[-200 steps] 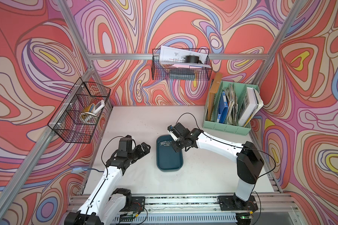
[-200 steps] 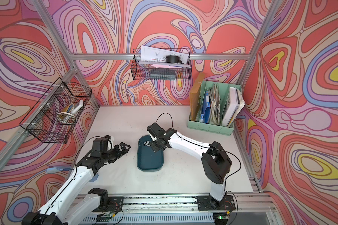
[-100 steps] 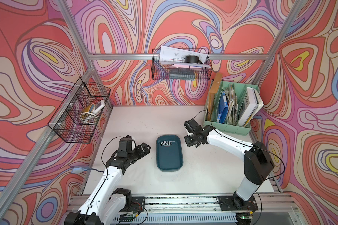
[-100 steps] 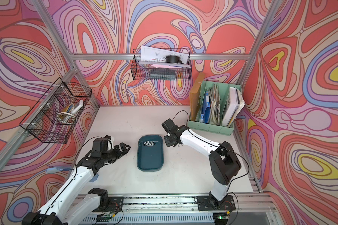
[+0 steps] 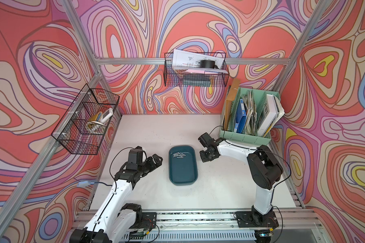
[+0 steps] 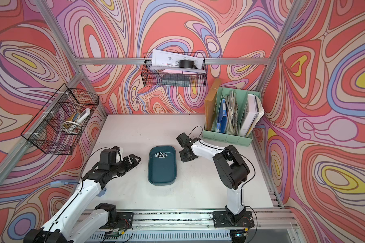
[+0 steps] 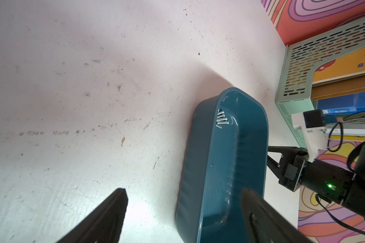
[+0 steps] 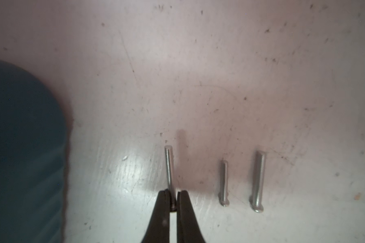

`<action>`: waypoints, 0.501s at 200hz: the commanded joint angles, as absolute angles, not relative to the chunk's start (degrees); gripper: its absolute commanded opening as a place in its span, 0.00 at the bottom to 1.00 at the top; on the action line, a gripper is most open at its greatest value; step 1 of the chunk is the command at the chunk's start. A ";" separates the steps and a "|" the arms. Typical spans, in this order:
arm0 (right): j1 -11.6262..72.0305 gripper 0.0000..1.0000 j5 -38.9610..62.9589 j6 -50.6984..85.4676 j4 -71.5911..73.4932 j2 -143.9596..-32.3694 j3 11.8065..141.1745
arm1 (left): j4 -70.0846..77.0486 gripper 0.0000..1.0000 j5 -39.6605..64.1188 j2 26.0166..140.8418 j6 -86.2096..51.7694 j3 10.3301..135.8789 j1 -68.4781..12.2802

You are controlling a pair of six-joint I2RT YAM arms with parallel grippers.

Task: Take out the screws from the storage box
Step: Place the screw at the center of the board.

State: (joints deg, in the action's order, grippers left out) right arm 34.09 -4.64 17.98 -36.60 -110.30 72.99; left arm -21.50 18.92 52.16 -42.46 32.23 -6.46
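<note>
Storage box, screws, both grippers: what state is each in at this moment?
storage box: upright on the table, screws clustered at one end
left gripper: open, empty
right gripper: shut on held screw
held screw: outside the box, over the table
two loose screws: lying on the table, side by side

Both top views stare steeply down from high at six o'clock, whole worktop (image 5: 156,130) in frame. Left wrist camera skims low toward three o'clock; right wrist hangs close, looking down. All share the storage box (image 7: 219,168).
</note>
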 commanded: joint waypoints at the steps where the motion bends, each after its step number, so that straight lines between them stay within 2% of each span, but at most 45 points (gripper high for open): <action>1: 33.30 0.02 -3.61 19.52 -35.11 -111.56 71.93 | -22.31 0.90 18.81 51.85 -42.37 31.90 -6.59; 42: 33.24 0.08 -3.60 20.03 -35.77 -112.16 71.85 | -21.81 0.90 19.03 52.34 -42.46 31.73 -6.60; 100: 33.29 0.30 -3.14 20.38 -36.12 -108.15 72.31 | -21.57 0.90 19.66 52.56 -42.47 31.73 -6.59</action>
